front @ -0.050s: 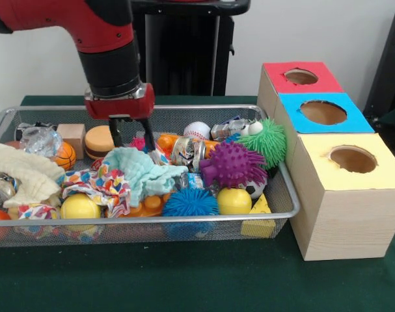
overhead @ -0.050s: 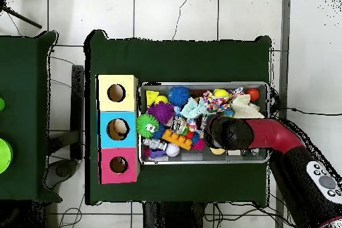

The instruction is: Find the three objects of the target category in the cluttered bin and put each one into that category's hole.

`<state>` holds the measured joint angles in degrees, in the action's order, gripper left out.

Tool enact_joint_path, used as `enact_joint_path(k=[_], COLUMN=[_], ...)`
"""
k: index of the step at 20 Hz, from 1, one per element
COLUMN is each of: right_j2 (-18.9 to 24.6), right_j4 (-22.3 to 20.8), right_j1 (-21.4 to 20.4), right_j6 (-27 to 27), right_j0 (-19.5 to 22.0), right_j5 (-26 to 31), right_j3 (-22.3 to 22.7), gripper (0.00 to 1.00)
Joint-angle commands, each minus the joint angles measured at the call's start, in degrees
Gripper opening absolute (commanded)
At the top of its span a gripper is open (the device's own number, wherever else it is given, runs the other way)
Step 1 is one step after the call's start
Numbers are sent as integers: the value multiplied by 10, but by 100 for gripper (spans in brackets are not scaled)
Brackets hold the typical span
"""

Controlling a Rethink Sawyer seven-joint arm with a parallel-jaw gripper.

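Jaws stood open, empty, w/ our gripper [front @ -0.050s: 133,138] just over the teal cloth [front @ -0.050s: 140,170] in the bin [front @ -0.050s: 285,185]; we judged sorting barely begun.

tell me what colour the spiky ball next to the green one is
Purple; the spiky ball shows best in the front view.

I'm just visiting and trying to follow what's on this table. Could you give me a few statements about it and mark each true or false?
1. The gripper hangs open over the wire bin. True.
2. The three boxes are topped red, blue and yellow. True.
3. The purple spiky ball sits inside the yellow box. False: it lies in the bin.
4. The gripper holds the light blue cloth. False: its fingers are above the cloth, holding nothing.
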<state>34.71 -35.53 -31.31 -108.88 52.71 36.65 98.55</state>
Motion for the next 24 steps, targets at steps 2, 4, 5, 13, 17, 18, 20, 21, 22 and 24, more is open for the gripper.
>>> enact_joint_path(k=[2, 4, 5, 13, 17, 18, 20, 21, 22, 24], right_j2=[18, 21, 22, 40, 44, 45, 47, 49, 50, 52], right_j4=[-43, -48, -50, -58, -60, -59, -61, -62, -63, -65], right_j1=[-25, -25, -24, -22, -42, -47, -50, -47, -44, -32], right_j6=[216, 222, 224, 269, 285, 289, 299, 306, 313, 322], right_j0=[7, 10, 12, 5, -14, -18, -27, -32, -37, -44], right_j5=[118, 114, 111, 136, 159, 164, 173, 179, 184, 185], right_j3=[-64, -65, -67, -112, -133, -137, -150, -160, -169, -186], gripper=[100, 100, 100, 100, 100, 100, 100, 100, 100, 100])
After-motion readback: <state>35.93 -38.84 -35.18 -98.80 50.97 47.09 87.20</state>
